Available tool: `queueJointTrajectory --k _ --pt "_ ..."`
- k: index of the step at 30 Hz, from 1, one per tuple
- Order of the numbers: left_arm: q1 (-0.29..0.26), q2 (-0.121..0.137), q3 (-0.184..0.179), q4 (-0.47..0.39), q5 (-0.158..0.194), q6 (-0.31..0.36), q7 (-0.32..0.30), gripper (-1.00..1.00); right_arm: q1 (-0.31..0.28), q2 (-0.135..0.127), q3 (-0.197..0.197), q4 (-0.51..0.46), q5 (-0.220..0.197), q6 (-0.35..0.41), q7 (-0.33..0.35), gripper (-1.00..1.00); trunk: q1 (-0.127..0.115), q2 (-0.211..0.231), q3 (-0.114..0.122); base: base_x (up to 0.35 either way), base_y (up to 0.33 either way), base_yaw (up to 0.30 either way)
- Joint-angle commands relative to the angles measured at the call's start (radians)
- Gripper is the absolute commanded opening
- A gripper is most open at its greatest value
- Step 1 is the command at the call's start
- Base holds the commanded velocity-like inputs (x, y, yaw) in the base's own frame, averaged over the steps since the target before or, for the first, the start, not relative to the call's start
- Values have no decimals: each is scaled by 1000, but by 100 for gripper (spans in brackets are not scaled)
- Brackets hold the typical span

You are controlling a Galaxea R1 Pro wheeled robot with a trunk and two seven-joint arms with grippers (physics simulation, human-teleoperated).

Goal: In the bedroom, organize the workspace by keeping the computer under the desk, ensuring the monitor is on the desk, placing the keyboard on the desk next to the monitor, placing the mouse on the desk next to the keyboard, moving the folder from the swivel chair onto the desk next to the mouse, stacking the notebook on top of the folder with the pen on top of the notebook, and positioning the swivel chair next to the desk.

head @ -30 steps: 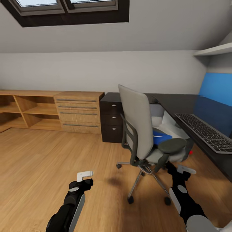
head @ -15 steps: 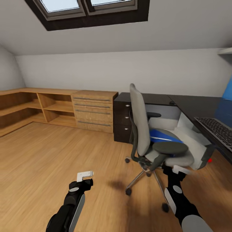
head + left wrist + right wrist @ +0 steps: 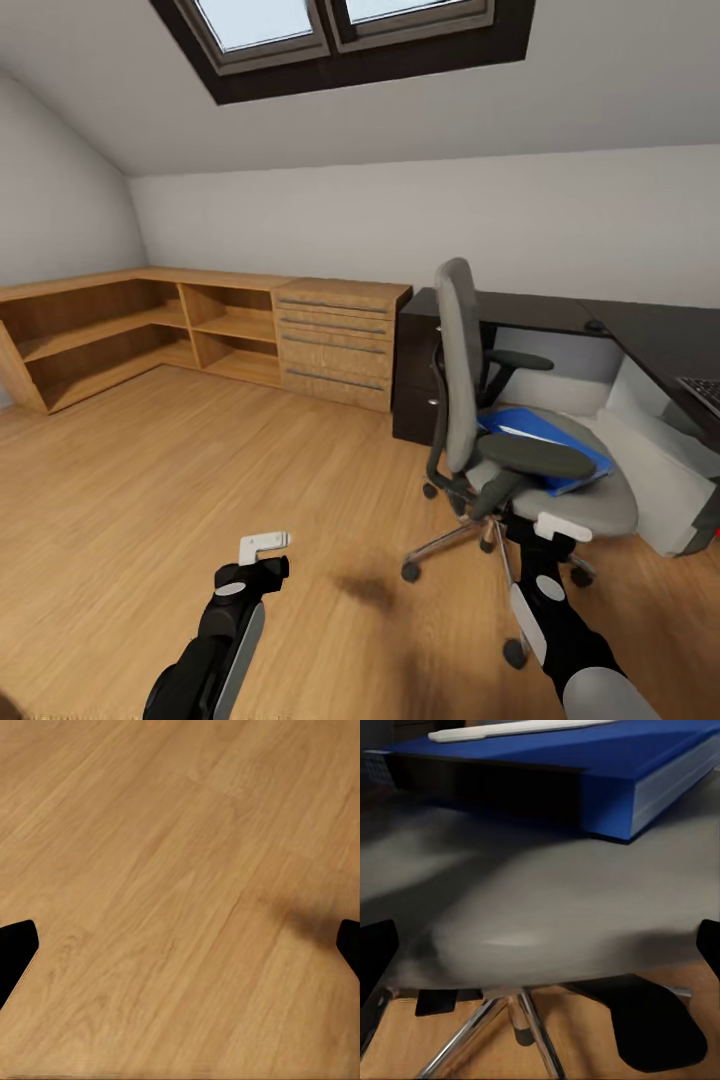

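Folder [image 3: 585, 765] on swivel chair [image 3: 470, 400] carries a pale strip, perhaps a pen

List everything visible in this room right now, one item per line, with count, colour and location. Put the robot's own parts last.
skylight: one, dark frame, in the sloped ceiling.
wooden shelf unit: one, light wood, along the left and back walls.
wooden drawer chest: one, light wood, right end of the shelves.
black drawer unit: one, black, between chest and desk.
desk: one, black top, at right.
keyboard: one, dark, on the desk at the picture's right edge.
computer: one, white-grey, under the desk.
swivel chair: one, grey, beside the desk.
folder: one, blue, on the chair seat.
floor: light wood planks.
left hand: one, open, over the floor.
right hand: one, open, near the seat's front edge.
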Motion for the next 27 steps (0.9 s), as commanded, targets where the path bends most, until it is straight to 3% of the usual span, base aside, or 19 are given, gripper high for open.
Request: queueJointTrajectory --k 1,5,11,27 --pt "-1 0 -2 0 6 3 8 100 0 0 1 0 -4 -4 0 100 0 0 -1 0 0 279" --pt "-1 0 -2 6 5 3 8 100 0 -1 1 -1 -4 -4 0 100 0 0 -3 0 0 221" --pt "-1 0 -4 10 4 3 8 100 1 -2 0 -3 -4 -4 0 100 0 0 -3 0 0 8" --pt "-1 0 -5 12 5 3 8 100 1 -3 -1 -4 -4 -4 0 100 0 0 11 0 0 -223"
